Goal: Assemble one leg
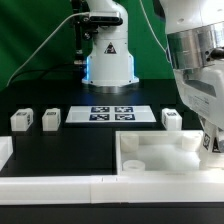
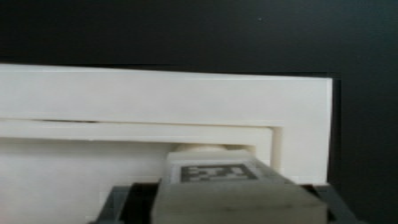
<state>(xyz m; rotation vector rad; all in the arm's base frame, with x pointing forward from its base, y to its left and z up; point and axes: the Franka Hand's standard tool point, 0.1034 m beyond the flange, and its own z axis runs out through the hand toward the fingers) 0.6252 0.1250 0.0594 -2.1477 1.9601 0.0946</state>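
Note:
My gripper (image 1: 207,143) hangs low over the exterior view's right end of the large flat white tray-like piece (image 1: 150,162). In the wrist view my gripper (image 2: 217,200) is opening around a leg (image 2: 217,175), a white block with a black-and-white marker on its face. The dark fingers (image 2: 128,205) are on both sides of it. The leg sits just inside the tray's raised rim (image 2: 178,95), near a corner. Three more legs lie on the black table: two on the exterior view's left (image 1: 22,120) (image 1: 50,119) and one on its right (image 1: 171,118).
The marker board (image 1: 110,114) lies at the table's middle, in front of the robot base (image 1: 108,55). A white wall (image 1: 60,187) runs along the front edge and turns up at the exterior view's left (image 1: 5,150).

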